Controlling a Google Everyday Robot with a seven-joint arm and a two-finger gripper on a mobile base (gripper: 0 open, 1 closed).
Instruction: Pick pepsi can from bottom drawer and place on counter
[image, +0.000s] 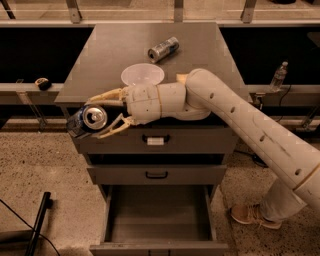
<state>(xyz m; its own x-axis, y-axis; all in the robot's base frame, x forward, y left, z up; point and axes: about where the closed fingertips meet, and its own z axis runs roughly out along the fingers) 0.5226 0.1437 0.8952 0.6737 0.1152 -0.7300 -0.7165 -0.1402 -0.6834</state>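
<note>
My gripper is shut on the pepsi can, a dark-blue can with its silver top facing the camera. It holds the can in the air at the front left corner of the counter, just off its edge and about level with it. The white arm reaches in from the right across the counter's front. The bottom drawer is pulled open below, its grey inside bare.
A white bowl stands mid-counter, close behind my wrist. A silver-and-blue can lies on its side farther back. A yellow sponge is mostly hidden behind the arm. Two shallower drawers with black handles are closed. A person's shoe is at the lower right.
</note>
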